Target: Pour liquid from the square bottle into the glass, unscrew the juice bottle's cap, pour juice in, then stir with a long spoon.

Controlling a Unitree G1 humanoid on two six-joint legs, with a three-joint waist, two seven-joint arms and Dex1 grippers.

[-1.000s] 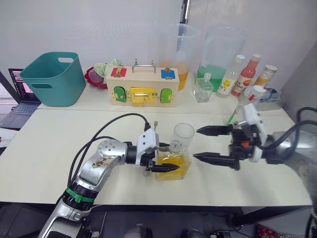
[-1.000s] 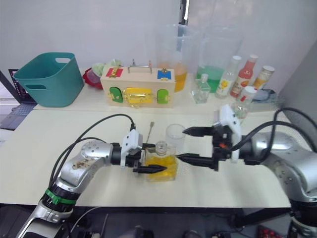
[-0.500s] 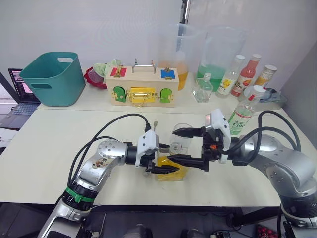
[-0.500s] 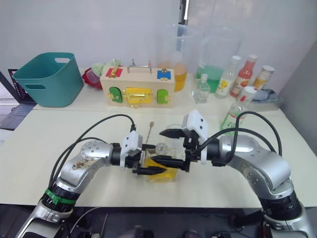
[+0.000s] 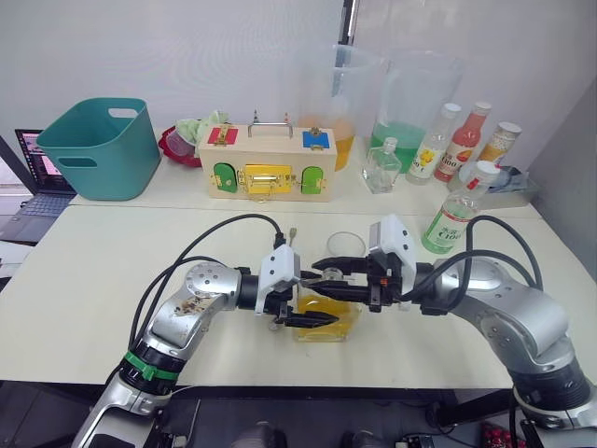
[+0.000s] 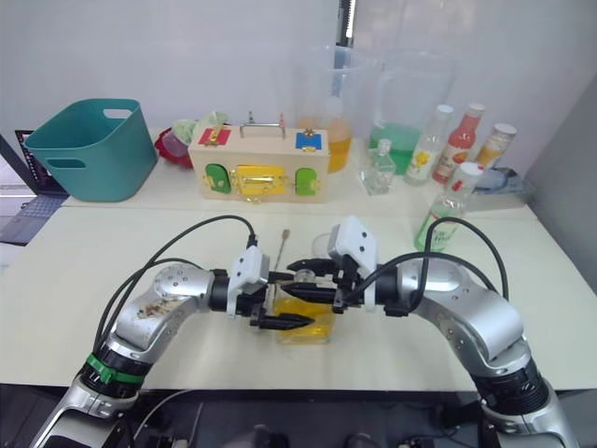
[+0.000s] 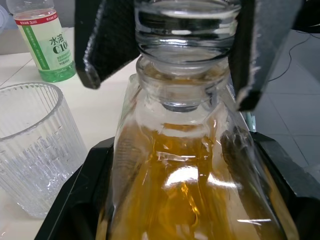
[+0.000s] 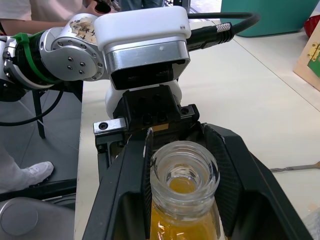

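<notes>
The square bottle (image 5: 326,315), clear glass with amber liquid, stands at the table's front centre. My left gripper (image 5: 322,299) is shut on its body from the left. My right gripper (image 5: 322,273) reaches in from the right, its fingers (image 8: 132,175) pressed on both sides of the bottle's clear top (image 8: 184,167). The glass (image 5: 346,245) stands just behind the bottle, partly hidden by the right gripper. The juice bottle (image 5: 454,217), with its white cap (image 5: 486,170) on, stands at the right. The long spoon (image 6: 283,241) lies behind the left gripper, mostly hidden.
Along the back stand a teal bin (image 5: 101,147), a wooden lock box (image 5: 266,165), two large pitchers (image 5: 347,103) (image 5: 410,103), a small clear bottle (image 5: 382,166), a yellow-fruit-label bottle (image 5: 436,142) and a red bottle (image 5: 465,140). A laptop (image 5: 33,187) sits far left.
My right gripper has swung in from the table's right side to the bottle's top and closed its wide-open fingers onto it. The left gripper and bottle stayed put.
</notes>
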